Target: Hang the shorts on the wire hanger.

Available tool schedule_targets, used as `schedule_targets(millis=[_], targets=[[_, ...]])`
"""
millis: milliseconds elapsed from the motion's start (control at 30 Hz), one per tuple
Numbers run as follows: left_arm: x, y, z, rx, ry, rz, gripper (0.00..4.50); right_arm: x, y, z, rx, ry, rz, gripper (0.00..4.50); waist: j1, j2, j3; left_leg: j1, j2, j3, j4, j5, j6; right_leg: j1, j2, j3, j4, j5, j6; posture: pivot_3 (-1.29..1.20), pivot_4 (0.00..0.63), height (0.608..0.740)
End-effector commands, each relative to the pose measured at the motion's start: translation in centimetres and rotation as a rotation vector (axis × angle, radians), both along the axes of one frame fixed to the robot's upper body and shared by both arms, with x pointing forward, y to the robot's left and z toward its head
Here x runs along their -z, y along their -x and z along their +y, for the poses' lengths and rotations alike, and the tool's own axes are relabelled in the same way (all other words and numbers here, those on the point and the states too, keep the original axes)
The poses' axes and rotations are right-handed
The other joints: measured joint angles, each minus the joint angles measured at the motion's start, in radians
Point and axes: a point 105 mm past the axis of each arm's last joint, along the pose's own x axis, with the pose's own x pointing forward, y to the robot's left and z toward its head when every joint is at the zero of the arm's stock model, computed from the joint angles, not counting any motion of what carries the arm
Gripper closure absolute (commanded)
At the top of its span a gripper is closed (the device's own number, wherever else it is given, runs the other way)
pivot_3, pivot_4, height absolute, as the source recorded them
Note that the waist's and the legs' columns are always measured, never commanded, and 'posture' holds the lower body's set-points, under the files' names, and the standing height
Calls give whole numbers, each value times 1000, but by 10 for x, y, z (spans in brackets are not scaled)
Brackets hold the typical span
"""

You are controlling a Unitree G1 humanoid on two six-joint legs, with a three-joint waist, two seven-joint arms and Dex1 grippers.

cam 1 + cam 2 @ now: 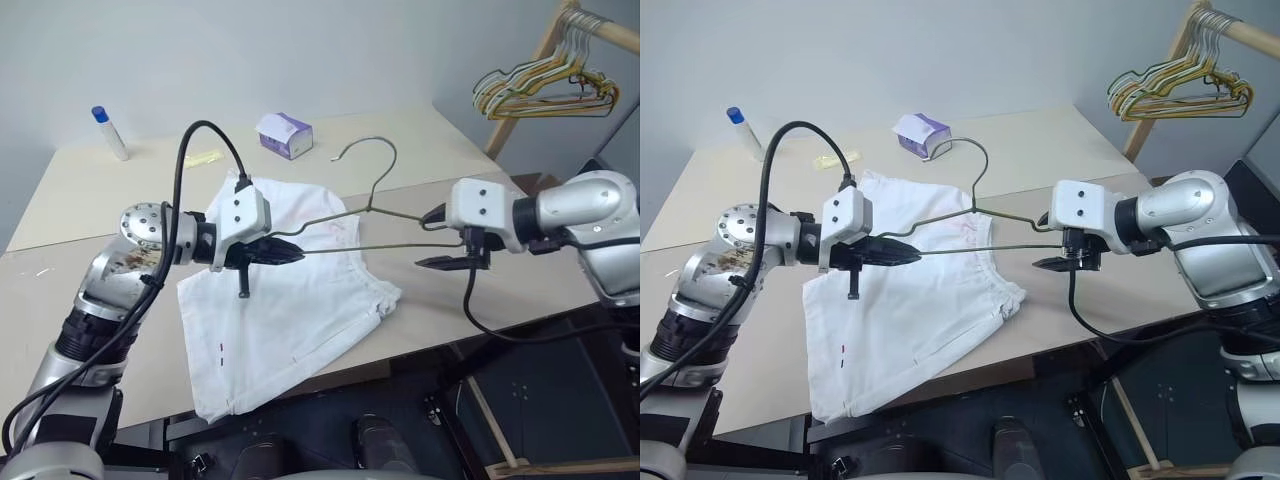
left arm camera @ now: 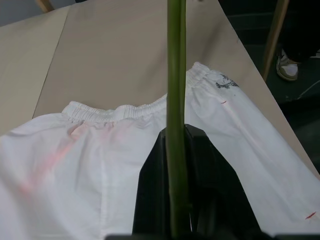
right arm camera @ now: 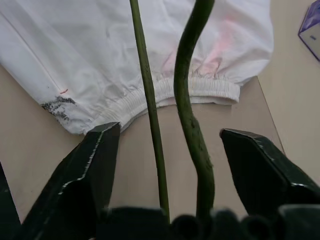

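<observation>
While the left pincer (image 1: pixel 285 251) is clenching one end of the wire hanger (image 1: pixel 372 208), the right pincer (image 1: pixel 1060 243) is straddling the other end, unclenched; the shorts (image 1: pixel 290 300) are lying flat on the surface (image 1: pixel 80 290); threading them on is apparently next.

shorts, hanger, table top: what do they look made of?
Shorts: thin white woven cloth, matte, likely cotton; it creases softly and the waistband is gathered.
Hanger: thin metal wire, olive-green coating with a slight sheen; it holds its bent hook and shoulders.
Table: smooth beige board, probably laminate; flat, even colour, no grain.
</observation>
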Motion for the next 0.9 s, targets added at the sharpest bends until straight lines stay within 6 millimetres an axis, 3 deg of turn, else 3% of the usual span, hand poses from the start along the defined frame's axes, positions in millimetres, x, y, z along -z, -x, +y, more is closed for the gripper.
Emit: schedule_targets(millis=[33,267,433,633,900], targets=[[-11,3,-4,34,-1,-66,4500,-14,1,5,-19,-6,-34,1973,2,0,0,0,0,0,0,0,0,0,0,0,0,0,0,-86,5,740],[-10,5,-7,62,6,-66,4500,-9,8,8,-35,-8,-5,4452,13,0,0,0,0,0,0,0,0,0,0,0,0,0,0,-92,19,740],[-7,8,-7,79,29,-81,4500,-6,17,6,-26,-34,20,4452,16,0,0,0,0,0,0,-1,1,0,0,0,0,0,0,-93,31,740],[3,9,16,35,67,-79,2819,6,35,-6,49,-97,90,4500,17,0,0,0,0,0,0,-1,2,0,0,-1,-1,0,0,-91,51,740],[-4,10,41,-77,126,-100,232,24,53,-31,211,-169,178,4500,23,0,0,1,1,0,0,-4,6,0,-1,-1,0,0,-1,-58,57,740]])
